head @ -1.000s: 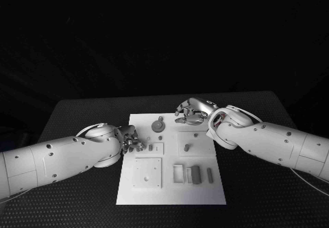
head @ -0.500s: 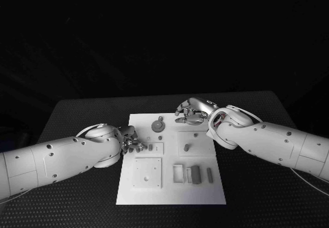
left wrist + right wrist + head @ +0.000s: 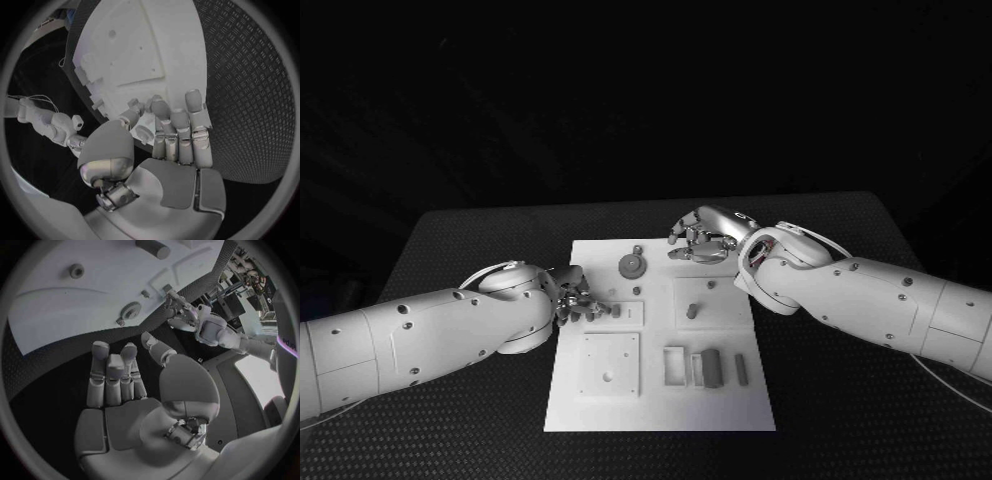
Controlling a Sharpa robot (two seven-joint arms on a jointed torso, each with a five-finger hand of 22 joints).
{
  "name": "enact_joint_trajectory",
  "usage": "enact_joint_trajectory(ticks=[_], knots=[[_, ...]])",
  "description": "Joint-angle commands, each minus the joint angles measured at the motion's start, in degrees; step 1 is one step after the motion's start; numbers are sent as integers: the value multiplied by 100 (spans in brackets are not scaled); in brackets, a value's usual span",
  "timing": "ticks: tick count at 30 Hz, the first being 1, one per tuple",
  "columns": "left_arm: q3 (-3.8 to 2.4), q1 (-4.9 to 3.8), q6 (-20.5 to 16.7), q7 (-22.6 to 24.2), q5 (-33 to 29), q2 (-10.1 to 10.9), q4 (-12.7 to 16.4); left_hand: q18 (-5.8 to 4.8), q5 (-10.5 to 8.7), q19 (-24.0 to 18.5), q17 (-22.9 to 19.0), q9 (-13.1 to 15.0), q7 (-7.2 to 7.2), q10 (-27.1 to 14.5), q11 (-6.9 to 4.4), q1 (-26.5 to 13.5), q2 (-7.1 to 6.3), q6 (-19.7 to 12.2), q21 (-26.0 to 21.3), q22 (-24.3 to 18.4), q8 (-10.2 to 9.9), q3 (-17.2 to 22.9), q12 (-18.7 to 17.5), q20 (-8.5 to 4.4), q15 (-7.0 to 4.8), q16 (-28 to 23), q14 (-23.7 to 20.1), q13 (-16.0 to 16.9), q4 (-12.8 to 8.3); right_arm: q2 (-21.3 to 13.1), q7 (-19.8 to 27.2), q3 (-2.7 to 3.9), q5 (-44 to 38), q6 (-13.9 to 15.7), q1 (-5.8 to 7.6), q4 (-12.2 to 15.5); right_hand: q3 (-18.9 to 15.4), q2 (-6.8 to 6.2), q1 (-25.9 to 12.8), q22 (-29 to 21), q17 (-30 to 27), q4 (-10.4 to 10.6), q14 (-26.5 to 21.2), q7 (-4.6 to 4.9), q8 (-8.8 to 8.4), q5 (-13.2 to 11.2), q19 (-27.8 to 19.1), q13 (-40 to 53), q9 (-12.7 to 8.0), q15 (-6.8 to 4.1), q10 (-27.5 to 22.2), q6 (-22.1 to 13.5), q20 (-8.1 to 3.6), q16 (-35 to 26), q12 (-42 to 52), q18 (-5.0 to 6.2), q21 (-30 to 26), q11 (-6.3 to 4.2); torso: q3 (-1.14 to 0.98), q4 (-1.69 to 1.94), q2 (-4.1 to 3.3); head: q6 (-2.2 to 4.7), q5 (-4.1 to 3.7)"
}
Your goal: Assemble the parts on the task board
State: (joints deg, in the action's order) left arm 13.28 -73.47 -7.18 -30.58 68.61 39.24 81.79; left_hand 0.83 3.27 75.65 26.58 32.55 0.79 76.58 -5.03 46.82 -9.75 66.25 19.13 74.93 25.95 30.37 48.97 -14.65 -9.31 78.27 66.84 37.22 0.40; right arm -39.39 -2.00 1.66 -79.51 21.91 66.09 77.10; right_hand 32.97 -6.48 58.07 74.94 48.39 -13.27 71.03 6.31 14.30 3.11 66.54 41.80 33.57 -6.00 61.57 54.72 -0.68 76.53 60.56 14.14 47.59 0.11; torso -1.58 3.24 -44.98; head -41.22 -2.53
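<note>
The white task board [image 3: 661, 400] lies in the middle of the black table. A grey gear [image 3: 632, 265] sits near its far end, a small peg [image 3: 692, 312] stands mid-board, and several grey blocks [image 3: 711, 367] lie near the front right. My left hand [image 3: 574, 300] rests at the board's left edge, fingers together and touching the board [image 3: 144, 60], holding nothing. My right hand [image 3: 704, 237] hovers at the board's far right corner with its fingers [image 3: 112, 375] stretched out and the thumb apart, empty. The right wrist view also shows the gear [image 3: 130, 310] and my left hand [image 3: 187, 315].
A square raised plate [image 3: 610, 365] sits at the board's front left, with a small upright part [image 3: 615, 311] beside my left hand. Textured black table [image 3: 473, 440] surrounds the board on every side.
</note>
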Motion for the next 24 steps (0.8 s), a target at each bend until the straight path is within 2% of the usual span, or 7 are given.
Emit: enact_joint_trajectory(ticks=[1, 4, 9, 11, 16, 19, 24], knots=[[14, 25, 12, -10, -39, 20, 6, -53, -30, 0, 6, 8, 4, 10, -37, 3, -102, -24, -7, 106, -8, 5, -12, -35, -36, 3, -4, 9, 93, 0, 43, 2, 6, -44, -4, 1, -8, -9, -62, 78, 5, 31, 20, 31, -30, 22, 5, 2, 6, -9, -53, 3, -51, -39, -6, 86, -25, 2, 1, 0, 0, 1, -4], [-22, 25, 16, 27, -94, 55, 39, -52, -32, 1, 9, 16, 4, 8, -37, 2, -172, -32, -8, 107, -4, 19, -14, -37, -40, 4, -8, 15, 238, -2, 45, 2, 6, -42, -9, 1, -7, -9, -62, 78, 5, 31, 20, 31, -30, 22, 6, 2, 7, -9, -53, 3, -51, -39, -6, 86, -25, 2, 3, -2, 0, 4, -4], [-66, 25, -52, 68, -188, 98, 72, -53, -32, -1, 10, 20, 7, 5, -35, 6, -197, -42, -9, 108, -4, 15, -16, -38, -42, 3, -12, 17, 305, -3, 45, 2, 7, -42, -15, 3, -7, -10, -61, 78, 6, 30, 20, 31, -32, 22, 6, 2, 7, -9, -53, 2, -52, -39, -6, 86, -25, 3, 6, 0, 0, 2, -9], [-167, 26, -97, 84, -194, 93, 75, -53, -32, -2, 10, 20, 9, 3, -33, 11, -201, -51, -9, 109, -7, 13, -17, -38, -43, 2, -14, 18, 326, -1, 44, 2, 7, -42, -17, 1, -7, -10, -61, 78, 6, 30, 20, 31, -32, 22, 6, 2, 8, -9, -53, 1, -52, -39, -6, 86, -26, 3, 3, -1, 0, 5, -7], [-312, 25, -127, 108, -197, 141, 91, -56, -32, -17, 8, 16, 26, -10, -18, 36, -230, -106, -14, 110, -27, 0, -23, -38, -44, -5, -29, 21, 407, 0, 55, 2, 10, -32, -28, 5, -7, -9, -61, 78, 6, 31, 21, 32, -33, 22, 6, 2, 8, -8, -53, 0, -52, -40, -6, 86, -26, 3, 5, 1, 2, 14, -11], [-444, 25, -162, 128, -287, 174, 92, -53, -32, -2, 20, 21, 26, 9, -18, 43, -242, -115, -4, 114, -25, -6, -1, -44, -50, 18, -15, 38, 501, 1, 56, 2, 15, -31, -32, -1, -6, -8, -62, 78, 6, 31, 21, 32, -34, 22, 7, 2, 8, -8, -53, 0, -52, -40, -6, 86, -26, 3, 0, 0, 3, 26, 1], [-570, 17, -471, 397, -1024, 226, 48, -53, -32, 1, 27, 23, 26, 11, -19, 49, -252, -119, -1, 114, -23, -12, 7, -46, -53, 28, -12, 46, 540, -4, 54, 2, 29, -29, -33, 0, -6, -7, -63, 78, 7, 32, 22, 33, -36, 22, 7, 3, 9, -8, -52, -3, -52, -40, -5, 86, -26, 4, -3, 1, 6, 35, -4]])
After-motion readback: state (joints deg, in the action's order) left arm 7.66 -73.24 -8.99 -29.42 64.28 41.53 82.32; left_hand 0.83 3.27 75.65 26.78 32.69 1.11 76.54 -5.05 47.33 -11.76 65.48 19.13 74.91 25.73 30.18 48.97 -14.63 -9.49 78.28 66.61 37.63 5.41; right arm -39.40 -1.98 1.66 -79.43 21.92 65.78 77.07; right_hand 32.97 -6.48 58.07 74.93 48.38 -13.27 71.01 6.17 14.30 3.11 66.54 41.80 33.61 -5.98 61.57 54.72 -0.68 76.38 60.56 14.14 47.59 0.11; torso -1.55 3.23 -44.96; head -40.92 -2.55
